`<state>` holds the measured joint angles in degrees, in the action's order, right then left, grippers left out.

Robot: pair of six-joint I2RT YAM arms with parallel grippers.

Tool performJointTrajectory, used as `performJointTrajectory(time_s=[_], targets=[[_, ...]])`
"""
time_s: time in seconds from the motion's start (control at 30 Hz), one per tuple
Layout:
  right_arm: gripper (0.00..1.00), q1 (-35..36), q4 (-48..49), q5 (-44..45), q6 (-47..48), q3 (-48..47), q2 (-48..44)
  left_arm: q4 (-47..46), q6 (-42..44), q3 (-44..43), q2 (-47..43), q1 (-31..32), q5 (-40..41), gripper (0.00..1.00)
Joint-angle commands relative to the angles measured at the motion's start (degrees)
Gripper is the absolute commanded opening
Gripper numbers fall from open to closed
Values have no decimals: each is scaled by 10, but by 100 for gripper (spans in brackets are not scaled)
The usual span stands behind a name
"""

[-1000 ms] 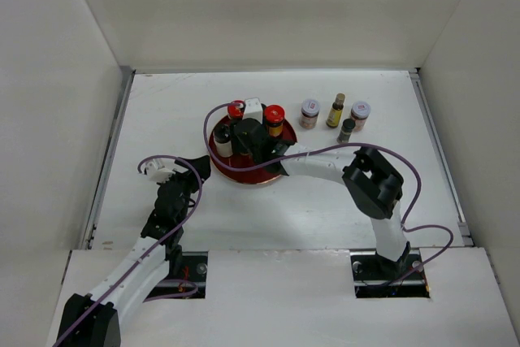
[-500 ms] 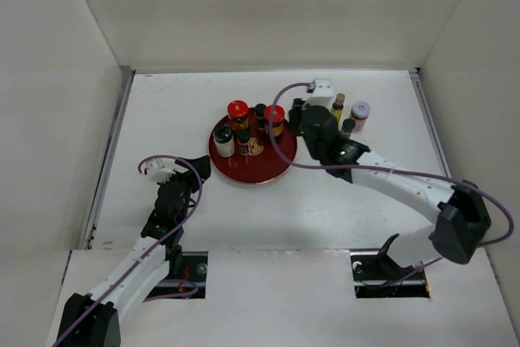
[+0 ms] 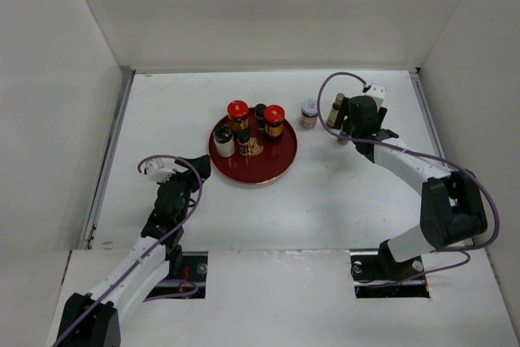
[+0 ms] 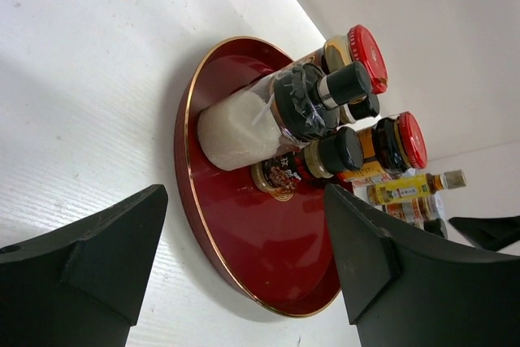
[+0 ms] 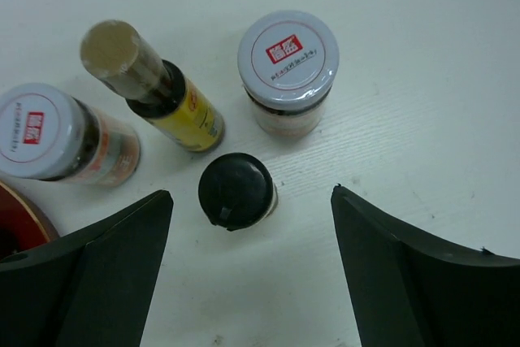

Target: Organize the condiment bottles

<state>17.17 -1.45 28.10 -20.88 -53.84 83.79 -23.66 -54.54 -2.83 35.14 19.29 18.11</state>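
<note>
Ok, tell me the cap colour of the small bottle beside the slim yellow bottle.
Black; the small round-capped bottle shows best in the right wrist view.

Clustered upright just left of centre in the overhead view: red-lidded amber jar (image 3: pixel 237 111) at the back left, second red-lidded amber jar (image 3: pixel 274 119) at the back right, dark black-capped bottle (image 3: pixel 260 111) between them, white bottle (image 3: pixel 223 142) with black cap at front left, another dark bottle (image 3: pixel 243 140) just beside it. Grouped apart in the right wrist view: pale-lidded jar (image 5: pixel 288 62) at upper middle, second pale-lidded jar (image 5: pixel 45 132) at far left, slim yellow bottle (image 5: pixel 175 103) with tan cap between them, small black-capped bottle (image 5: pixel 236 191) below, near all three.
</note>
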Motion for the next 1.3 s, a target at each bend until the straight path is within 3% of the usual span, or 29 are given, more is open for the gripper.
performJointTrajectory(time_s=[0.0,0.23,0.47,0.57,0.7,0.9,1.13,1.27], targets=[[86,-16,7,-52,3,-37,27,-31,7,63,-5,2,-3,77],[75,-35,38,-85,21,-56,77,-36,8,62,5,4,-1,77],[46,-35,47,-78,22,-65,108,-38,8,63,1,4,-2,77],[41,-25,55,-58,10,-38,74,-38,8,63,1,4,-3,77],[40,44,55,-26,2,2,-4,-39,8,61,12,5,-2,77],[39,220,58,12,-48,12,-45,-43,8,59,19,6,-2,77],[40,380,70,26,-65,-109,75,-26,4,63,-7,-7,-1,75],[41,421,64,26,-52,-192,161,-1,-6,63,-22,-19,1,75]])
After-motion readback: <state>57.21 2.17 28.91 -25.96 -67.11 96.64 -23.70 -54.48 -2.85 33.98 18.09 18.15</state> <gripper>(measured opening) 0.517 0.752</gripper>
